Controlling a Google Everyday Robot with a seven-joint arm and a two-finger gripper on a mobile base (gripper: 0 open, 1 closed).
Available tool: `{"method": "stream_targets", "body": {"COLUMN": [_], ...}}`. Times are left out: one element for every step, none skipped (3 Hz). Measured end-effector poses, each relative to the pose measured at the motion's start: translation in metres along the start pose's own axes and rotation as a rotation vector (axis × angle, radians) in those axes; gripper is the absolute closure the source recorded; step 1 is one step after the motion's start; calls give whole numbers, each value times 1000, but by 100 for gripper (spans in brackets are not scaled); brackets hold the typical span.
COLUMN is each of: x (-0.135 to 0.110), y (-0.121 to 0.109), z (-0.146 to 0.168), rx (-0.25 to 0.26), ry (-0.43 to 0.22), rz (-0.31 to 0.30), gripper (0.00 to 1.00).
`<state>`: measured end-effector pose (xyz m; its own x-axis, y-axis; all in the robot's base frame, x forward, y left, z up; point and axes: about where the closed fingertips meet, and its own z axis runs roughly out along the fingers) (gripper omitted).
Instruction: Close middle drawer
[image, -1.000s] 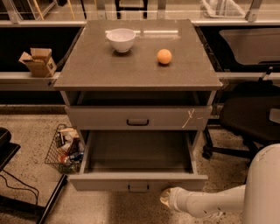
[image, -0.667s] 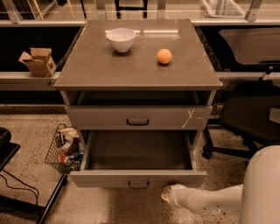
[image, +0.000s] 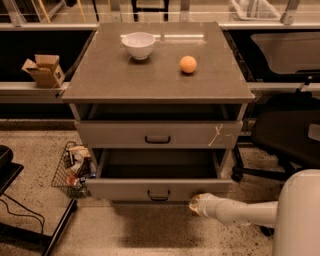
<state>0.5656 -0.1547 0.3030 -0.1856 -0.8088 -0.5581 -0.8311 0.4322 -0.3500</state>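
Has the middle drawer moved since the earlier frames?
Yes. The middle drawer has slid inward, its front now nearer the fixed upper drawer front; the end effector sits at its lower right edge.

The middle drawer has a smooth, matt grey front with a dark handle. The surface above is matt grey too, with a faint sheen near the glossy white bowl. The end effector, which looks like smooth pale plastic, sits by the drawer front's lower right edge, above a rough speckled floor.
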Motion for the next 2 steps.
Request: {"method": "stream_targets", "body": {"x": [0, -6], "y": [-36, -74], "z": [1, -3], "rx": [32, 67], "ry": [10, 26], "rz": [-30, -66], "gripper": [100, 100]}}
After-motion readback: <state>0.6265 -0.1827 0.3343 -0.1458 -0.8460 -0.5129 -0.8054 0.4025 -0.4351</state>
